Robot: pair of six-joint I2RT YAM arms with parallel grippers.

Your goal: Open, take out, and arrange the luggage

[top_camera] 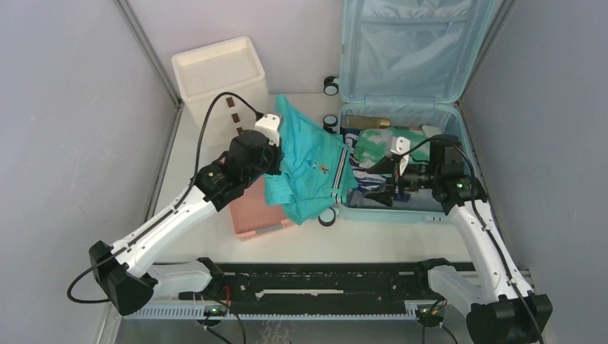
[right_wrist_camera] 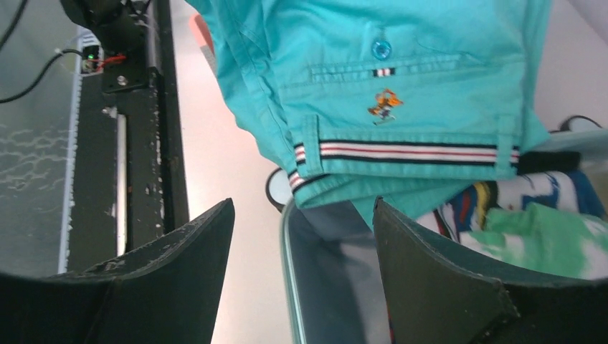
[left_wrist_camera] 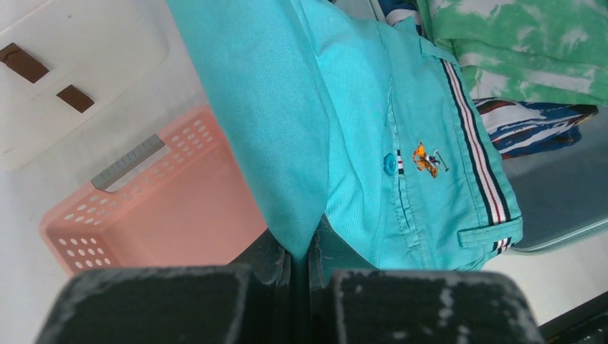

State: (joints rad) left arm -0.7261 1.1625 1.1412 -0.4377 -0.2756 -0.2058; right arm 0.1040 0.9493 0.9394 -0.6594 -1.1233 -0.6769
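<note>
your left gripper [left_wrist_camera: 301, 247] pinches the limp teal shorts [top_camera: 308, 172], right gripper [right_wrist_camera: 302, 215] gapes empty over the stiff luggage [top_camera: 401, 64]; take the waistband [right_wrist_camera: 409, 150].

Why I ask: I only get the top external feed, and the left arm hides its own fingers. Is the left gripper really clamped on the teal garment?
Observer: Yes. In the left wrist view the left gripper is shut on a fold of the teal garment.
Operator: And the right one, anything in it?
Observer: No. The right wrist view shows the right gripper open and empty, its fingers either side of the rim of the luggage.
Operator: Is the pink basket filled?
Observer: The part of the pink basket seen beside the garment holds nothing.
</note>
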